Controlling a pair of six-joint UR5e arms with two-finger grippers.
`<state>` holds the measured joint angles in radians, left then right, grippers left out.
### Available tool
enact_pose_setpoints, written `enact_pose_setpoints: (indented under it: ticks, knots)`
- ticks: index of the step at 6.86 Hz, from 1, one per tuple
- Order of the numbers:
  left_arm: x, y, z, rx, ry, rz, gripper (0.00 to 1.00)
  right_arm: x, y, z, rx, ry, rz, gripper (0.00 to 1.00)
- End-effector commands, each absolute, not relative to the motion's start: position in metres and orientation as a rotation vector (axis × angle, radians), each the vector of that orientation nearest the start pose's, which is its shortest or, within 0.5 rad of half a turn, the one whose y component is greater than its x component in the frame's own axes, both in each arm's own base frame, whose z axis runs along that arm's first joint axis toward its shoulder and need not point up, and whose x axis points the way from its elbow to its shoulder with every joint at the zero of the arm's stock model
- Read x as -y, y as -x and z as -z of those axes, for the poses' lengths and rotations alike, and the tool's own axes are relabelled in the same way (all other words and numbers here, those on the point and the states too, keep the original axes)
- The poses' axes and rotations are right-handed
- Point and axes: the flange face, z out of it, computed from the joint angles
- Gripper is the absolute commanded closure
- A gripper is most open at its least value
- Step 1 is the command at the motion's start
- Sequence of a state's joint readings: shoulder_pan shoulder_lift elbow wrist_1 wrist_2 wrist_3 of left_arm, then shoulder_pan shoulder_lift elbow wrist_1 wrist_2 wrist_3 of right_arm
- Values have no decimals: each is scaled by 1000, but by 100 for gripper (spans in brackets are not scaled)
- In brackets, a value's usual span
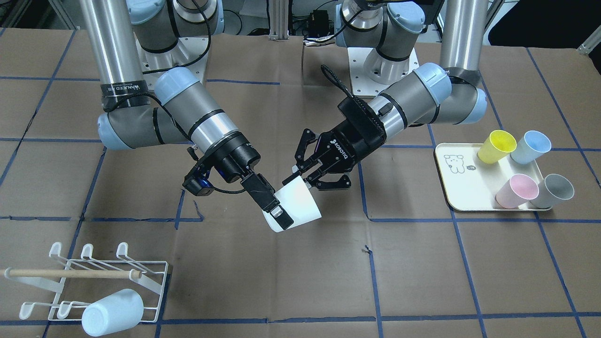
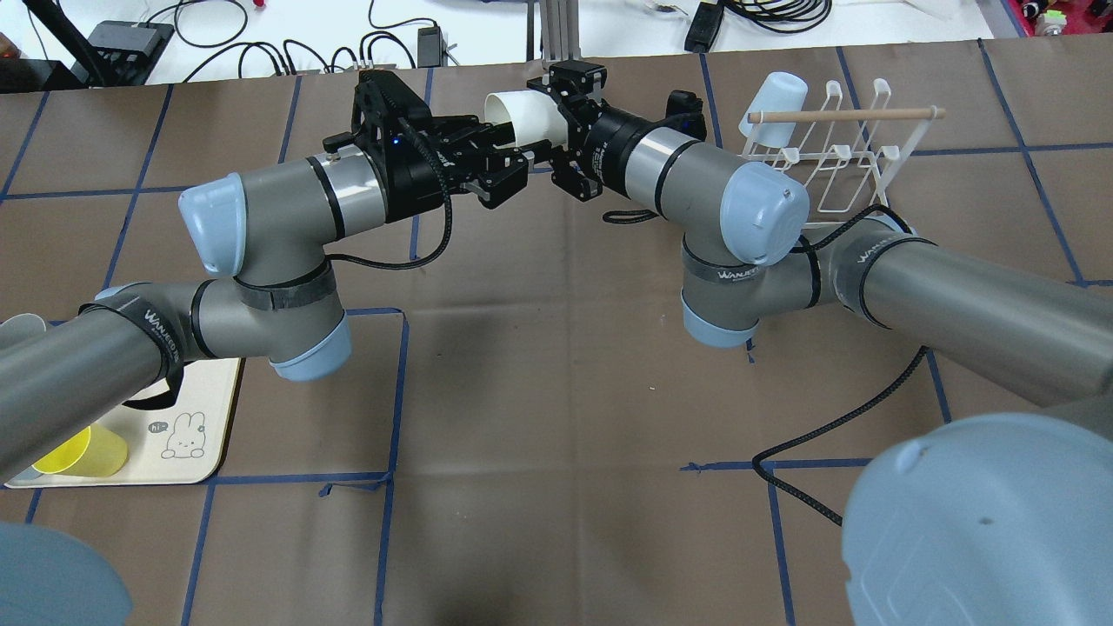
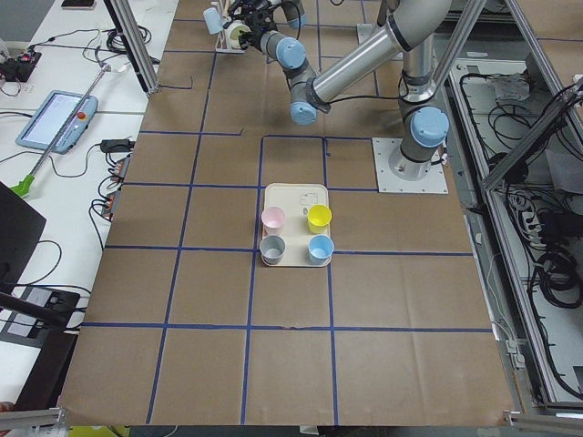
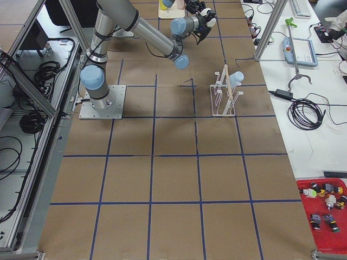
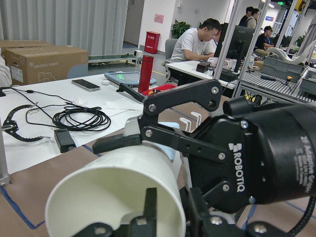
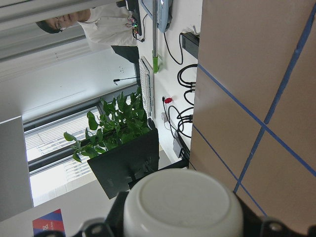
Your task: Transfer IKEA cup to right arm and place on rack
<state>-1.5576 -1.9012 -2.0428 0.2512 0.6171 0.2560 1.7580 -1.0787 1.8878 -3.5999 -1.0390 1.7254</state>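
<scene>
A white cup hangs tilted in mid-air between my two grippers, above the table's middle; it also shows in the overhead view. My left gripper, with jointed linkage fingers, has its fingers spread across the cup's mouth end, one pad lying on the outer wall. My right gripper, with straight flat fingers, is shut on the cup near its base; one finger lies on the wall and the other is hidden behind. The right wrist view shows the cup's round base. The white wire rack stands towards my right.
A pale blue cup sits on the rack's prongs. A cream tray on my left side holds yellow, blue, pink and grey cups. Brown paper with blue tape lines covers the table.
</scene>
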Motion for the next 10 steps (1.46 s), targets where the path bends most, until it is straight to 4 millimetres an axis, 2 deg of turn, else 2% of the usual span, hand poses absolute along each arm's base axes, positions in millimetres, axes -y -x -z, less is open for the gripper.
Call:
enact_pose_setpoints:
  ticks: [1, 2, 3, 4, 5, 6, 7, 9, 10]
  knots:
    - [514, 201, -344, 1938, 785, -1260, 12, 542, -289, -319, -1574, -1035, 335, 69]
    - [510, 191, -342, 1951, 762, -1258, 9, 542, -289, -320, -1574, -1034, 336, 69]
    - [502, 166, -346, 1928, 730, -1260, 8, 542, -289, -320, -1573, -1035, 335, 69]
    - [495, 121, -352, 1917, 666, -1292, 7, 543, -289, -320, -1573, -1030, 339, 69]
    - [488, 94, -353, 1902, 621, -1301, 6, 546, -284, -323, -1567, -1032, 350, 69]
    - [493, 85, -353, 1921, 603, -1312, 6, 557, -271, -327, -1555, -1036, 381, 69]
    - [499, 81, -352, 1962, 563, -1302, 6, 574, -244, -333, -1605, -960, 522, 69]
    - [537, 65, -347, 2208, 411, -1257, 4, 596, -178, -336, -1767, -763, 855, 69]
    - [551, 68, -349, 2353, 339, -1169, 4, 602, -157, -336, -1849, -652, 994, 69]
